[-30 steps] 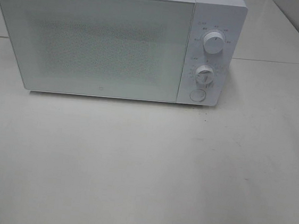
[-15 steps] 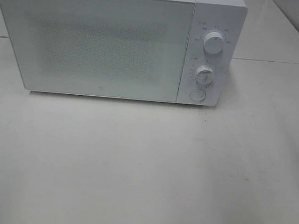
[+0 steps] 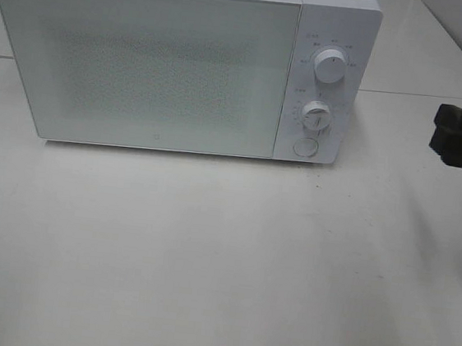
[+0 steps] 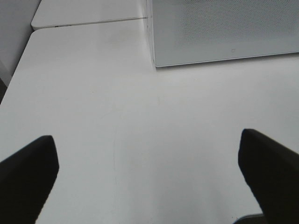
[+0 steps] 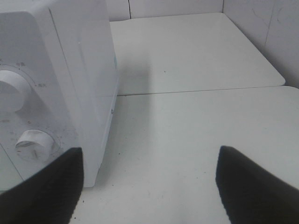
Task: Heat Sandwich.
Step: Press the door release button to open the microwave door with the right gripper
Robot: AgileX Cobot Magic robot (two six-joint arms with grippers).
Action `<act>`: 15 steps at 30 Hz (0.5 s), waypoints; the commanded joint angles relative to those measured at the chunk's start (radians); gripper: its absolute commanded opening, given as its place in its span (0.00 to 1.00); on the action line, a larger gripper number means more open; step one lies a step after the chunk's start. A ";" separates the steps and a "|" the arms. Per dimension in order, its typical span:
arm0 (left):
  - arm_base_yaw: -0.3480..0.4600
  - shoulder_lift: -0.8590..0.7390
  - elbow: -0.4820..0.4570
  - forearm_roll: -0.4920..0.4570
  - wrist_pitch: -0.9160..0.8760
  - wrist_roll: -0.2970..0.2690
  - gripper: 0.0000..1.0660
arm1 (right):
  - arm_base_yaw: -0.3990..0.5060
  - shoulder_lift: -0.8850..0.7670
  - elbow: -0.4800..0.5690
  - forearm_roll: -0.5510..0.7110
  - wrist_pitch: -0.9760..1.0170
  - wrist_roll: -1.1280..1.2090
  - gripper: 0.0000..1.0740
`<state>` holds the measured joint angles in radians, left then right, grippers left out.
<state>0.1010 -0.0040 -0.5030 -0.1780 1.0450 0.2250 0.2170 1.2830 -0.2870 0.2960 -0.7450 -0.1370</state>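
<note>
At the high view's right edge the right gripper (image 3: 445,138) is hovering near the closed microwave (image 3: 168,67); the left wrist view is showing the left gripper (image 4: 148,177) gaping wide, empty; the right wrist view, jaws likewise spread, empty; where the sandwich is cannot be told.

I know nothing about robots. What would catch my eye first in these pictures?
A big white microwave fills the back of a pale table. Its door is shut, and two knobs sit above a round button on its right-hand panel. At the right edge of the high view, about level with the lower knob, is a dark claw, its jaws apart and holding nothing. No food is in sight.
</note>
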 commanded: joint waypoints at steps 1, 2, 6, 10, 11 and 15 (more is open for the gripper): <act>0.005 -0.022 0.001 -0.005 -0.010 -0.004 0.95 | 0.070 0.051 0.003 0.074 -0.079 -0.063 0.71; 0.005 -0.022 0.001 -0.005 -0.010 -0.004 0.95 | 0.088 0.068 0.003 0.086 -0.092 -0.069 0.71; 0.005 -0.022 0.001 -0.005 -0.010 -0.004 0.95 | 0.173 0.128 0.003 0.158 -0.153 -0.075 0.71; 0.005 -0.022 0.001 -0.005 -0.010 -0.004 0.95 | 0.263 0.183 0.003 0.228 -0.210 -0.075 0.71; 0.005 -0.022 0.001 -0.005 -0.010 -0.004 0.95 | 0.286 0.198 0.003 0.249 -0.223 -0.075 0.71; 0.005 -0.022 0.001 -0.005 -0.010 -0.004 0.95 | 0.368 0.253 0.003 0.323 -0.272 -0.075 0.71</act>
<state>0.1010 -0.0040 -0.5030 -0.1780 1.0450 0.2250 0.5600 1.5210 -0.2840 0.5890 -0.9830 -0.2020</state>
